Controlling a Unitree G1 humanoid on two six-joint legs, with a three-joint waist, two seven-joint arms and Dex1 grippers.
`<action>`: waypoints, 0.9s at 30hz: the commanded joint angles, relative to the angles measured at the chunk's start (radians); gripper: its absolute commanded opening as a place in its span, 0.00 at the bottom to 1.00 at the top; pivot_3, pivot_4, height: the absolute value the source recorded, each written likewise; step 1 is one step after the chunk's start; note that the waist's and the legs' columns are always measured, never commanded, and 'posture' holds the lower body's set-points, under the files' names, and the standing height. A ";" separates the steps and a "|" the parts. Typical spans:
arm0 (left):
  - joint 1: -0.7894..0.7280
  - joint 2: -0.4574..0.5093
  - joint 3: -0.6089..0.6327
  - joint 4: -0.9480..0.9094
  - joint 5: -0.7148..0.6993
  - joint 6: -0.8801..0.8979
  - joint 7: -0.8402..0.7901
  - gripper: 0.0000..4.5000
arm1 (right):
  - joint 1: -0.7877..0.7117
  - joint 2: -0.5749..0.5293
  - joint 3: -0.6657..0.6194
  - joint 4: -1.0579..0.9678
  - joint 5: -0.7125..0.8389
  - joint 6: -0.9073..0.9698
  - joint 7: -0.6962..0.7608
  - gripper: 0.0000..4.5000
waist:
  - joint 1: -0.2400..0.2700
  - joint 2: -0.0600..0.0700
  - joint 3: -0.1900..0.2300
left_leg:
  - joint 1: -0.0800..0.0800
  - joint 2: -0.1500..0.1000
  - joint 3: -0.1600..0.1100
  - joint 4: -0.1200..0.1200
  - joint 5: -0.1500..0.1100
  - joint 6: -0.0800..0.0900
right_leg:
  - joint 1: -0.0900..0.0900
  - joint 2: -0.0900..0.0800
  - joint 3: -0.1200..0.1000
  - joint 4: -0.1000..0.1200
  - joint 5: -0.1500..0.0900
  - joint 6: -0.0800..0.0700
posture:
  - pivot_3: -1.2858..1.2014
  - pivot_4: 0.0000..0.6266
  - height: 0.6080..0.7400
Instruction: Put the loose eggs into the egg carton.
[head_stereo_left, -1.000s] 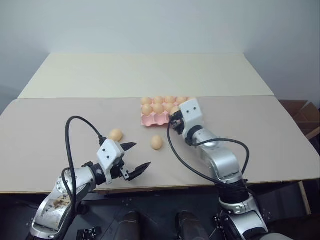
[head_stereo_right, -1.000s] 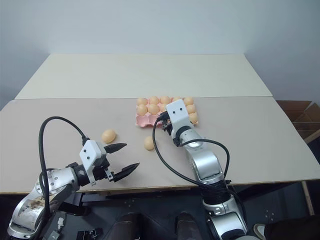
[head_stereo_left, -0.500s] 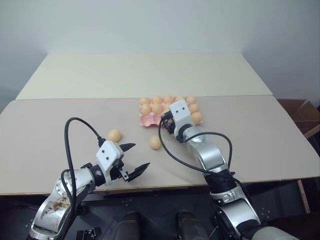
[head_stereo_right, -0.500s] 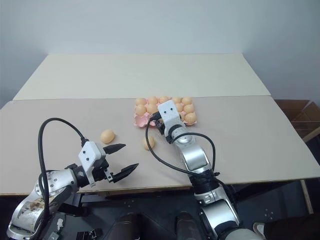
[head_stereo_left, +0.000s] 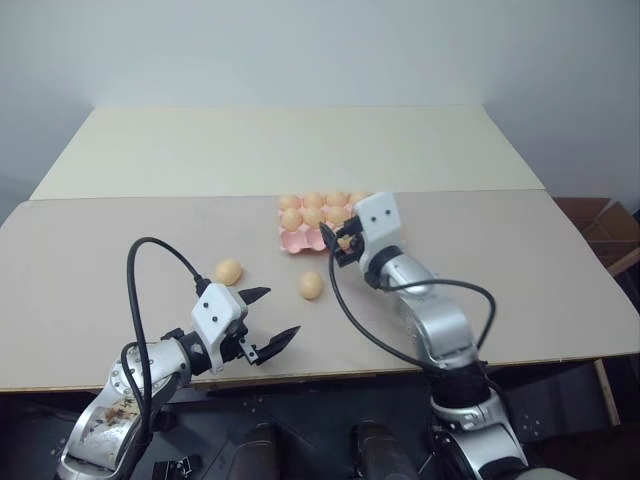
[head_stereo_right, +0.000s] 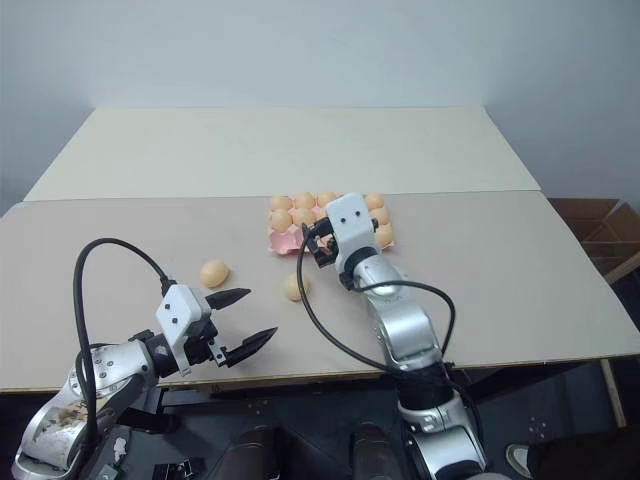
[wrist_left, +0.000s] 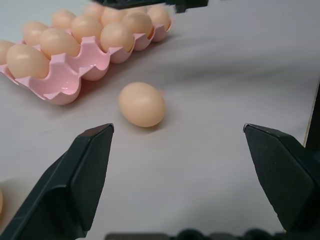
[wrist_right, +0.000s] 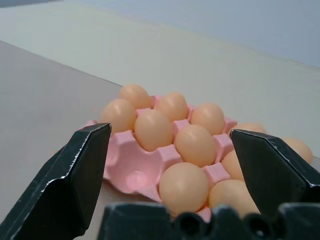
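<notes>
A: How far was the work?

B: The flat pink moulded egg carton (head_stereo_left: 306, 238) lay just above the centre of the head view, nearly full; two cups at one corner were empty. Two smooth tan oval loose eggs were outside on the pale surface (head_stereo_left: 540, 270): one (head_stereo_left: 311, 286) just below the carton, another (head_stereo_left: 228, 271) further left.

A: And the pincers?

B: The right pincer (head_stereo_left: 338, 245) hovered wide open and empty at the carton. The left pincer (head_stereo_left: 268, 318) was open too, empty, lower left, near the eggs.
</notes>
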 joint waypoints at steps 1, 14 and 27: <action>-0.007 -0.009 0.021 -0.047 -0.026 0.033 0.028 1.00 | 0.063 -0.067 -0.041 -0.177 0.082 -0.005 0.102 0.99 | -0.001 0.000 0.000 | 0.000 0.000 0.000 0.000 0.000 0.000 | 0.000 0.000 0.000 0.000 0.000 0.000 | 0.52 0.24 1.00; -0.061 -0.040 -0.051 -0.075 0.041 0.199 0.181 1.00 | 0.445 -0.433 -0.301 -0.501 0.456 0.022 0.448 0.99 | 0.016 -0.001 0.001 | 0.003 0.000 0.000 0.000 0.000 0.000 | 0.002 0.001 0.000 -0.001 -0.003 0.005 | 0.52 0.24 1.00; -0.112 -0.071 -0.109 -0.102 0.074 0.273 0.259 1.00 | 0.532 -0.548 -0.334 -0.519 0.525 0.000 0.473 0.99 | 0.024 -0.002 0.001 | 0.002 -0.001 0.000 0.000 0.000 0.000 | 0.002 0.000 0.001 -0.002 -0.002 0.003 | 0.52 0.24 1.00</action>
